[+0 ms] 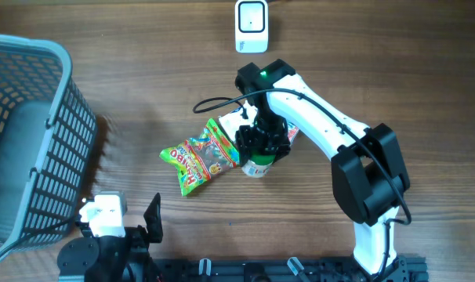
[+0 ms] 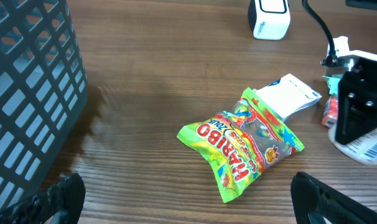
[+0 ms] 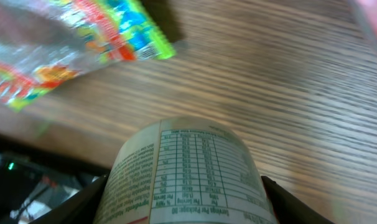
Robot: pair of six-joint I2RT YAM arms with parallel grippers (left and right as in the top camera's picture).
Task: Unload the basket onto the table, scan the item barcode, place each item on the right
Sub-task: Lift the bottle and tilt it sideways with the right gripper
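At table [image 1: 143, 86] centre, right claw [image 1: 261, 150] grasping can [image 1: 259, 168], long axis near upright; left claw [image 2: 187, 183] released.

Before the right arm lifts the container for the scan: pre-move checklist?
1. Right claw on container: ok, fingers against both sides.
2. Grip firmness: cannot tell.
3. Barcode findable: ok, shows in the left wrist view.
4. Scanner located: ok, at the far table edge.
5. Haribo bag apart from container: ok, but close.
6. Left claw out of the way: ok, open, at the near edge.
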